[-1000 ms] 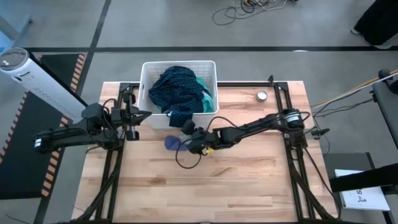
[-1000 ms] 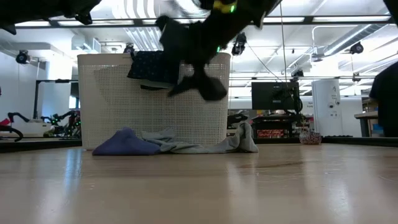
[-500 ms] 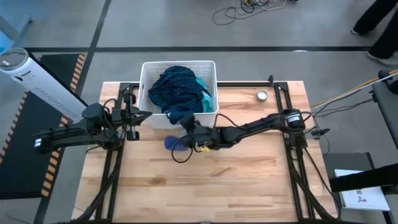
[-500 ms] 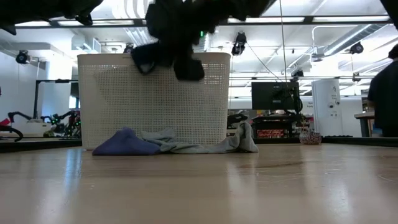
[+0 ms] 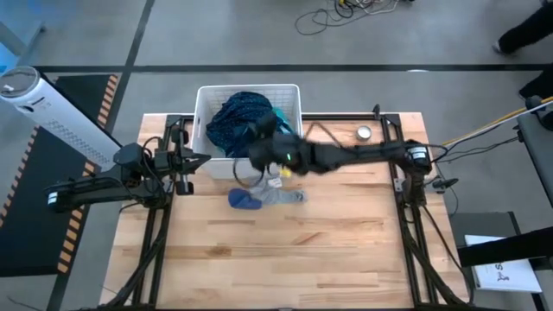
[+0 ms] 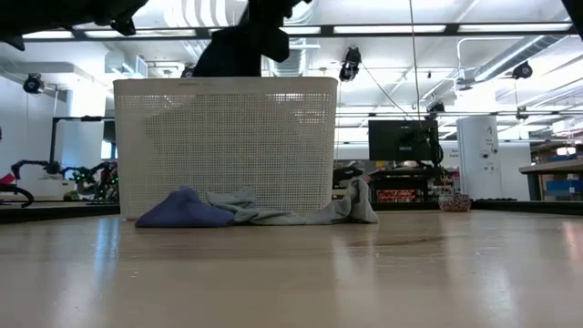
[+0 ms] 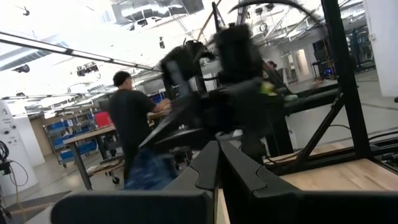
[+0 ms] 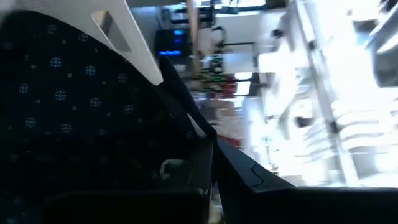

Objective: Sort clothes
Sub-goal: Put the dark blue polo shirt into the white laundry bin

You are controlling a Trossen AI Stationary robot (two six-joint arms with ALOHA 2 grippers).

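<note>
A white plastic basket [image 5: 206,95] stands at the far edge of the tabletop [image 5: 346,242], heaped with a dark navy patterned garment [image 5: 233,121] and a teal one [image 5: 283,121]. The right gripper [image 5: 263,130] hangs over the basket's near rim clenched on the navy patterned garment [image 6: 239,46], while the left gripper [image 5: 200,159], fingers pressed together and empty, waits by the basket's left near corner. On the tabletop just in front of the basket lie a grey garment [image 5: 281,194] and, touching it, a blue-purple piece [image 5: 242,199].

robot arms: two, left arm [image 5: 104,183] at frame left, right arm [image 5: 363,156] reaching from frame right
white basket [image 5: 204,97]: one
garments in basket: two, navy patterned garment [image 5: 235,117], teal garment [image 5: 282,121]
garments on table: two, blue-purple piece [image 5: 243,199], grey garment [image 5: 283,193]
small round tin [image 5: 365,133]: one
</note>
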